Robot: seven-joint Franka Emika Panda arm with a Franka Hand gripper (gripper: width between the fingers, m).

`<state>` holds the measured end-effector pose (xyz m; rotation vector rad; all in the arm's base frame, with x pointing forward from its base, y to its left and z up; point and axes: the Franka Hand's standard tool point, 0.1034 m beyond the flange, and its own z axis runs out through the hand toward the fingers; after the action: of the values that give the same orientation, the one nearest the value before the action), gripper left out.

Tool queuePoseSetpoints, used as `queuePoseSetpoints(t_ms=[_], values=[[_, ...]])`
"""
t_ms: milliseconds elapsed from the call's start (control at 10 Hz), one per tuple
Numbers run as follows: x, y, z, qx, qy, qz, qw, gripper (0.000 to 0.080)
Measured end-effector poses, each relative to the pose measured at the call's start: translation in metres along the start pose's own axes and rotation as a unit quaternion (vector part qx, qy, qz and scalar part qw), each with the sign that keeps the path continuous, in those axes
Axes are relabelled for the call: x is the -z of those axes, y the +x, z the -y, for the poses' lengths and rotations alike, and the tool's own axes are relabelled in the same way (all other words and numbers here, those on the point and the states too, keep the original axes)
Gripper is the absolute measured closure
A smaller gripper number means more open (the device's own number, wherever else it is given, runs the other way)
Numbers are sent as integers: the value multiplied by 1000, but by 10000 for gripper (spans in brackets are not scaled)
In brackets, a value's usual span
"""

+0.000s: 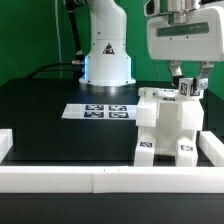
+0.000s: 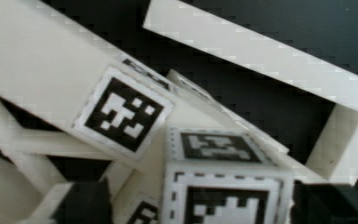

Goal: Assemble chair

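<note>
The chunky matte-white plastic chair assembly [image 1: 165,126] is standing on the black counter [image 1: 45,100], toward the exterior view's right. Its foot is sitting just beside or against the long low white border rail [image 1: 90,180] at the front. The arm's end effector [image 1: 189,85] is hanging directly over the assembly's upper right part, its dark fingers reaching down around a tagged piece at the top. They are sitting fairly wide, but I cannot tell whether they are actually clamping that piece: the wrist view is showing both fingertips by the tagged cube, but the frame is cutting off where they would touch it. The step in hand is probably seating or steadying a top part. Doing it well is calling for opening the fingers and leaving the top part in place, with the fingers centred on the piece and the rail bracing the base against skidding or tipping. The assembly is standing upright, its long axis roughly vertical and its tagged faces turning toward the front rail. The thin flat white marker board [image 1: 100,111] is lying apart, toward the exterior view's left.
</note>
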<state>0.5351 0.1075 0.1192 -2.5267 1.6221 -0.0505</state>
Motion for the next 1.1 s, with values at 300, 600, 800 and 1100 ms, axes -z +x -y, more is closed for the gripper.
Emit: queuePoseSetpoints(t_ms=[300,600,800,1100], values=[[-1,-4,1,115,-2,2,993,155],[-2,-5,0,234,-3,2,972,150],[-2,-4,0,304,-3,2,953,150],[-2,-4,1,423,-7,-1,906,150]])
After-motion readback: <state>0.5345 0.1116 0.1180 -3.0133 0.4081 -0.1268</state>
